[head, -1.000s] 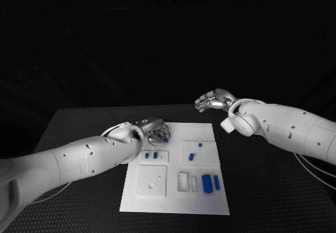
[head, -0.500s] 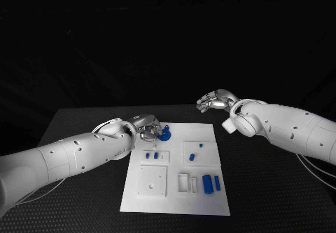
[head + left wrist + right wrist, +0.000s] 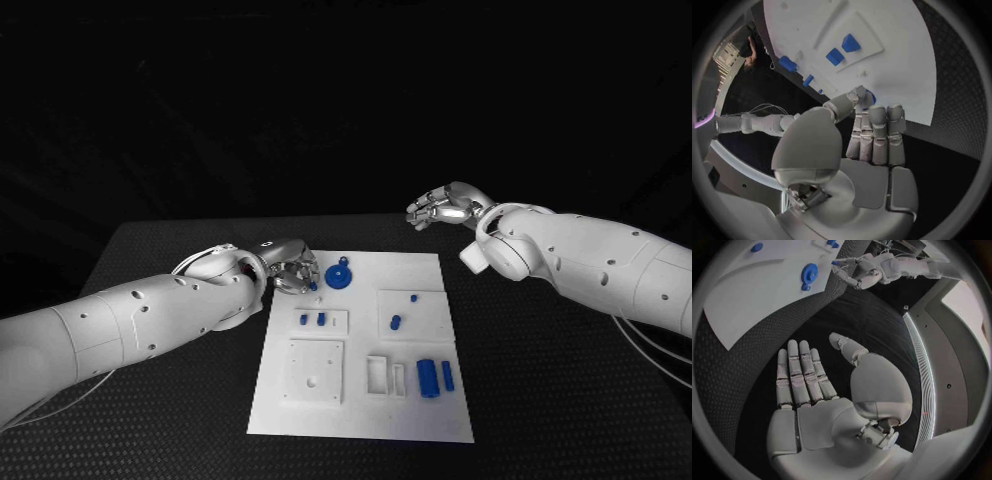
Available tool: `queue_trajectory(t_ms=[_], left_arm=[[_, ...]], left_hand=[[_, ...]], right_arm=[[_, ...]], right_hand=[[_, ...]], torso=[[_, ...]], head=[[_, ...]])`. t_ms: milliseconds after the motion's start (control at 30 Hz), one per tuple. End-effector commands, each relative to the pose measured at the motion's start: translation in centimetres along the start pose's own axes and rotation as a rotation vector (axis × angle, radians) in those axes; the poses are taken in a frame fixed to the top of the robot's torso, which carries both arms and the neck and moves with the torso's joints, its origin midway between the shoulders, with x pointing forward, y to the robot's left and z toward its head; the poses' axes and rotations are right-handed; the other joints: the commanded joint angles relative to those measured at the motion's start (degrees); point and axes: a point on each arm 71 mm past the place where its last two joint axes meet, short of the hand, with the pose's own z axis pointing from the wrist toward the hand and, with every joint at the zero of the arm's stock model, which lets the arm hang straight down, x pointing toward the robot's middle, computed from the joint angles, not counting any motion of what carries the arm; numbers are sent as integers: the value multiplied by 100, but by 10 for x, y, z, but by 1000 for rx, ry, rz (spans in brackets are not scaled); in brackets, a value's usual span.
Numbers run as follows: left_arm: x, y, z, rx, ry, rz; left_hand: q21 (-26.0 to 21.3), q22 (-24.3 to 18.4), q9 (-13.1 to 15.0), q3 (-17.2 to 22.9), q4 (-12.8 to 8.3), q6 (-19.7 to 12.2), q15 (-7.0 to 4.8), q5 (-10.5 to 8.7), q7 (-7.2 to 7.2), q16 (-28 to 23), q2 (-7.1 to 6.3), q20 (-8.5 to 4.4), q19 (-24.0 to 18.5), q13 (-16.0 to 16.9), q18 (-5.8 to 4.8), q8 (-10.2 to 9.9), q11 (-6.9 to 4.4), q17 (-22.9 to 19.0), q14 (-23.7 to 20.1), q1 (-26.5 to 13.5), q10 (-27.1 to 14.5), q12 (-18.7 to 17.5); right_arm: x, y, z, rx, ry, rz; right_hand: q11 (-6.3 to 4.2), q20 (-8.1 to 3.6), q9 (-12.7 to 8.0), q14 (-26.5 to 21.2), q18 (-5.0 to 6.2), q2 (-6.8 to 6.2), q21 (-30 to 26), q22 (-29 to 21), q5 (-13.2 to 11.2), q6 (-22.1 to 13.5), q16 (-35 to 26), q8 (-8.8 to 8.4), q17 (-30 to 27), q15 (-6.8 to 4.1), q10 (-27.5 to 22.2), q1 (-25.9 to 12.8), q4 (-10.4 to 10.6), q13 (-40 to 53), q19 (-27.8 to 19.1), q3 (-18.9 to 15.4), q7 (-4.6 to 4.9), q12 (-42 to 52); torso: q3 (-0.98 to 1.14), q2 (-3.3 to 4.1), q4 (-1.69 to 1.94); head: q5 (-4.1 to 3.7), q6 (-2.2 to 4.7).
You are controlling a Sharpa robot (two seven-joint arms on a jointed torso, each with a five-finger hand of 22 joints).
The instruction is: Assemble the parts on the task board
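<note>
The white task board [image 3: 361,410] lies in the middle of the black table. A round blue part [image 3: 339,275] lies flat near its far left corner. My left hand [image 3: 293,266] hovers just left of that part at the board's edge, fingers curled and a small blue piece in them. In the left wrist view the fingertips [image 3: 876,115] reach the board's rim [image 3: 898,60], with a bit of the small blue piece [image 3: 872,98] peeking past them. My right hand [image 3: 444,207] is raised beyond the board's far edge, open and flat [image 3: 807,390], holding nothing.
Two small blue pegs [image 3: 310,321] stand in a raised frame at the board's left. Two more pegs [image 3: 394,322] are in the square frame to the right. Two long blue pieces [image 3: 433,377] lie near the front right beside white slots [image 3: 384,376].
My left hand has drawn back to the left from the round blue part, to the board's edge. The part now lies uncovered. The right hand has stayed put.
</note>
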Motion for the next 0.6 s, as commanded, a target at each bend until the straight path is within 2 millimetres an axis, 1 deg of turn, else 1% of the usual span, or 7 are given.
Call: queue_trajectory(t_ms=[33, 167, 300, 400, 600], left_arm=[[3, -3, 0, 3, 42, -3], [5, -4, 1, 6, 53, 12], [7, -4, 1, 4, 57, 13], [8, -4, 1, 5, 60, 14], [10, -6, 2, 8, 70, 13]], left_hand=[[-20, 7, 8, -1, 19, 39, -21, 20, -12, 17, 31, -217, 5, 6, 93, 27, 6, -8, 31, -44, 37, -9], [-21, 7, 8, -1, 19, 39, -21, 19, -12, 16, 31, -217, 2, 6, 92, 27, 6, -9, 30, -44, 38, -11], [-24, 9, 9, -1, 22, 41, -20, 18, -12, 15, 35, -217, -3, 7, 88, 27, 6, -11, 27, -49, 43, -14], [-26, 10, 10, -2, 24, 42, -20, 18, -12, 14, 38, -217, -5, 8, 86, 27, 6, -12, 25, -53, 46, -15], [-27, 11, 10, -3, 26, 42, -20, 17, -12, 14, 39, -217, -7, 9, 85, 26, 6, -13, 24, -56, 49, -17]], right_arm=[[2, 1, 0, -8, 14, 0], [2, 1, 0, -9, 14, 0], [2, 2, 0, -9, 15, 0], [2, 1, 0, -9, 14, 0], [3, 2, 0, -10, 15, 0]], right_hand=[[18, 4, -9, -42, 110, 0, -33, 11, 18, -30, -35, 36, -6, -1, -14, -50, -12, -9, -17, -30, 112, -20], [18, 4, -9, -42, 110, 0, -34, 12, 17, -30, -35, 36, -6, -1, -14, -49, -12, -9, -17, -30, 112, -20], [18, 5, -10, -42, 111, 0, -35, 13, 17, -30, -35, 37, -7, -1, -14, -49, -13, -9, -17, -30, 112, -20], [18, 5, -10, -42, 111, 0, -37, 14, 17, -30, -35, 37, -7, -1, -14, -48, -13, -9, -16, -30, 112, -19], [18, 5, -11, -43, 111, 0, -38, 16, 16, -30, -35, 37, -7, -1, -14, -49, -13, -9, -16, -30, 112, -19]], torso=[[3, 2, -2], [4, 0, 3], [10, 1, -9], [9, 5, -14], [12, 1, -14]], head=[[4, -10], [13, -10], [31, -14], [28, -14], [28, -20]])
